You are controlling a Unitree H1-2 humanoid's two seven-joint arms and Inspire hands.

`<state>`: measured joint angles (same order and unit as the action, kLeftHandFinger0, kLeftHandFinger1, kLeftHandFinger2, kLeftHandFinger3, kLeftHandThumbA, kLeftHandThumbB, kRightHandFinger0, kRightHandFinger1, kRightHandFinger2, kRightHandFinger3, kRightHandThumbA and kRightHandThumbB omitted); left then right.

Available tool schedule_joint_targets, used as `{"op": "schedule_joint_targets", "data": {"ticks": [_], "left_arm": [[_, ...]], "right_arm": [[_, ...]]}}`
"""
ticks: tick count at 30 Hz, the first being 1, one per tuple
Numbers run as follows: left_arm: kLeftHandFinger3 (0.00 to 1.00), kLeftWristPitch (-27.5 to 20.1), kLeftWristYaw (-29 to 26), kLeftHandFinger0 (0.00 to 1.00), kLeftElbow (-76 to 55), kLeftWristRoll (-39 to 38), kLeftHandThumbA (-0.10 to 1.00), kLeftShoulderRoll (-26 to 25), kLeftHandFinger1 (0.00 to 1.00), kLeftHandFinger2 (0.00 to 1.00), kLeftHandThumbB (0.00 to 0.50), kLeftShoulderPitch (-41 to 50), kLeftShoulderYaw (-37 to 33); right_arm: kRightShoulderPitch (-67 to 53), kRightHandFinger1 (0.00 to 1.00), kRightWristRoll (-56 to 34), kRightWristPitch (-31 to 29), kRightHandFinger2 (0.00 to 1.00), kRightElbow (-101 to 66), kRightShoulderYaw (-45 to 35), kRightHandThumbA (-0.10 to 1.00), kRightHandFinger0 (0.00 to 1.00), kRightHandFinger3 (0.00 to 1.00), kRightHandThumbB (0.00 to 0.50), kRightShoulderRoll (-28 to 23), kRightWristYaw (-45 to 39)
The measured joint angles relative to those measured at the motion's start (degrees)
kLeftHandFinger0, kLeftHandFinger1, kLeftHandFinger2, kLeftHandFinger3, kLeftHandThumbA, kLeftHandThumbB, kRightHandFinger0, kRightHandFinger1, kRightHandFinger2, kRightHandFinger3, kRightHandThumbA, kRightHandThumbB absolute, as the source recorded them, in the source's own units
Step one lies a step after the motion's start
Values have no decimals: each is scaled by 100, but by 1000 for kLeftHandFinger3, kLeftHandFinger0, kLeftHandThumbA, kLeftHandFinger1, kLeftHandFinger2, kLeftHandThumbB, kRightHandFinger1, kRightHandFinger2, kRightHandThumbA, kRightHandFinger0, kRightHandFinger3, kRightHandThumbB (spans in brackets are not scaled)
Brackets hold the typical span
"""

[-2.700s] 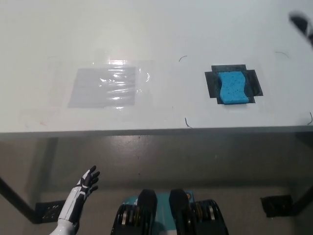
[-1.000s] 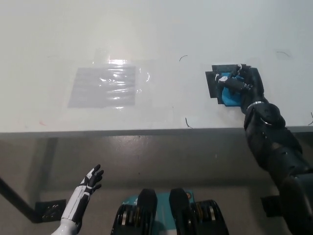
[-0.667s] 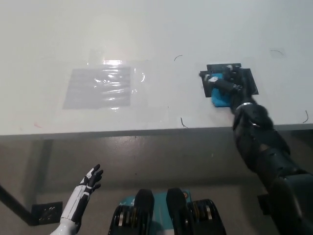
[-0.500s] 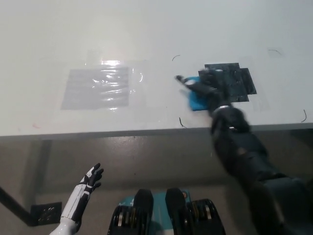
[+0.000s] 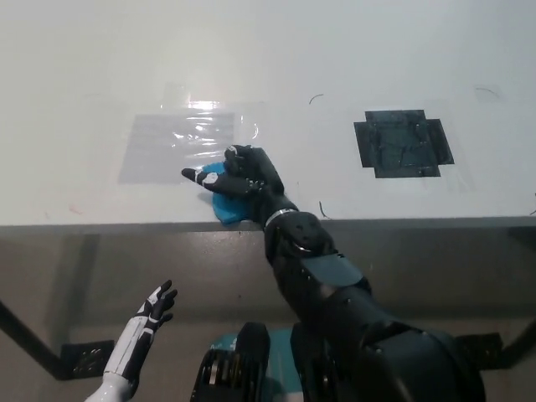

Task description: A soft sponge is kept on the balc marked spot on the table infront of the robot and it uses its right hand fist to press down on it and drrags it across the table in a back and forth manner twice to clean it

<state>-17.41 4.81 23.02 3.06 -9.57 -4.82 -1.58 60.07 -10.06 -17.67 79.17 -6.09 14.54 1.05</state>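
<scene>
A blue sponge (image 5: 224,207) lies near the table's front edge, left of the middle. My black right hand (image 5: 245,179) presses down on top of it with fingers partly curled, covering most of it. The black marked spot (image 5: 403,142) at the right of the table is bare. My white left hand (image 5: 151,314) hangs open below the table edge at the lower left, away from everything.
A shiny transparent tape patch (image 5: 186,144) sits on the white table (image 5: 276,59) just beyond the sponge. Small dark pen marks (image 5: 315,98) dot the surface. The table's front edge (image 5: 126,226) runs right beside the sponge.
My right hand came in onto the sponge on the black spot, then dragged it leftward across the table to beside the tape patch. The left hand stayed low.
</scene>
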Motion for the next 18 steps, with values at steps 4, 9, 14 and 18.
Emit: {"op": "schedule_joint_targets", "data": {"ticks": [4,9,14,18], "left_arm": [[1000,0,6,1000,0,-2,1000,-1,1000,1000,467,2,1],[1000,0,6,1000,0,-1,1000,0,1000,1000,464,3,-2],[1000,0,6,1000,0,-1,1000,0,1000,1000,456,18,1],[1000,0,6,1000,0,-1,1000,0,1000,1000,446,36,-3]], "right_arm": [[-20,4,-20,0,65,1,-64,1000,0,31,184,-194,-27],[-101,0,-41,-21,0,0,-188,1000,0,0,178,-549,-73],[-235,0,-71,-111,0,-7,-382,1000,0,0,126,-1169,-126],[-417,0,-113,-192,0,-32,-545,1000,0,0,204,-1736,-172]]}}
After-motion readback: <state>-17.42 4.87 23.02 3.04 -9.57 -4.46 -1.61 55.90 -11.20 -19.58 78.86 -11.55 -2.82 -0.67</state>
